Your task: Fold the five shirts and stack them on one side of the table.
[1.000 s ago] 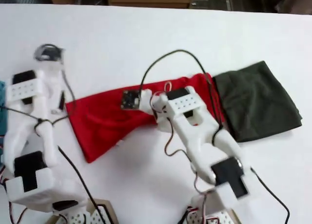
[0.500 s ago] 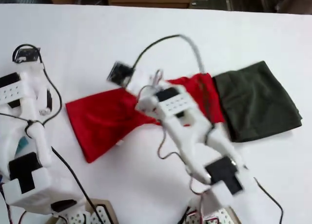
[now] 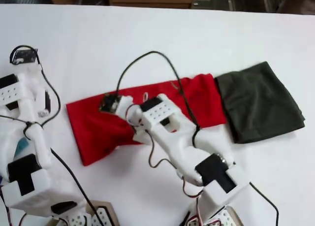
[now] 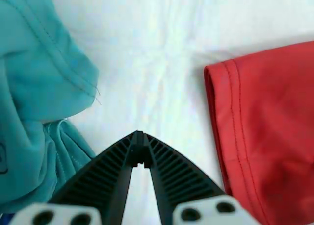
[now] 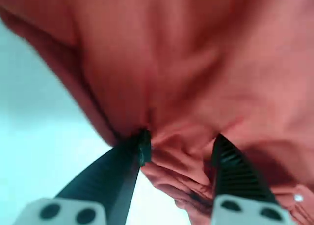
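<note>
The red shirt (image 3: 93, 122) lies across the middle of the table (image 3: 147, 39), touching a folded dark green shirt (image 3: 261, 100) toward the right edge. The right gripper (image 5: 179, 149) is wide on its bunched cloth. The left gripper (image 4: 140, 139), closed and empty, hangs beside a teal shirt (image 4: 34, 87).

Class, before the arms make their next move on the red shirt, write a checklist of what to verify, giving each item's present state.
1. Red shirt cloth inside the right gripper: ok, bunched there.
2. Right gripper closed on it: not ok, open.
3. Left gripper clear of cloth: ok, shut above bare table between teal shirt and red shirt.
4. Dark green shirt folded: ok.
5. Red shirt clear of the dark green shirt: not ok, edges meet.
</note>
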You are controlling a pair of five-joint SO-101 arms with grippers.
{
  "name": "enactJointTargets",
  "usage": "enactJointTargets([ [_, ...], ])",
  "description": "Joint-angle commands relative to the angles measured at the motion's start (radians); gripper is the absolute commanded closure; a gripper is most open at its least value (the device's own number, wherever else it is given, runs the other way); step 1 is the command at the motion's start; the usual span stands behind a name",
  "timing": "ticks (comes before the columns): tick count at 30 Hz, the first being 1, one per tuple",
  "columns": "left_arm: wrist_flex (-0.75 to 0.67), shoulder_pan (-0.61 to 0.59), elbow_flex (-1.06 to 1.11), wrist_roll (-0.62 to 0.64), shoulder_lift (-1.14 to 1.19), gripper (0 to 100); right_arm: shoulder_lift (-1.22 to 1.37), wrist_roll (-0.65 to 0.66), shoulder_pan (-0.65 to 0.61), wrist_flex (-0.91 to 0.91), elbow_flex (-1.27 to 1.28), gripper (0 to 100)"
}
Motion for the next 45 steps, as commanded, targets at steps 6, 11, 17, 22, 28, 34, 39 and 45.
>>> enactJointTargets([
  [6, -0.008, -0.025, -0.042, 0.005, -0.031, 98, -0.213, -0.011, -0.001, 0.010, -0.104, 78.6],
  [11, -0.009, -0.057, -0.041, 0.012, -0.031, 98, -0.248, -0.021, 0.012, -0.093, -0.167, 78.6],
  [17, 0.000, -0.232, -0.108, 0.195, -0.032, 98, -0.088, -0.184, -0.035, -0.248, -0.158, 78.6],
  [22, 0.014, -0.428, -0.193, 0.272, -0.031, 98, 0.022, -0.258, -0.076, -0.259, -0.160, 78.6],
  [28, 0.014, -0.497, -0.217, 0.253, -0.029, 98, 0.044, -0.258, -0.208, -0.183, -0.155, 78.6],
  [34, 0.012, -0.499, -0.217, 0.255, -0.031, 98, 0.068, -0.256, -0.335, -0.151, -0.109, 78.6],
  [39, 0.011, -0.525, -0.217, 0.256, -0.031, 98, 0.116, -0.256, -0.358, -0.143, -0.095, 78.6],
  [45, 0.005, -0.583, -0.217, 0.256, -0.031, 98, 0.041, -0.256, -0.410, -0.088, -0.098, 78.6],
])
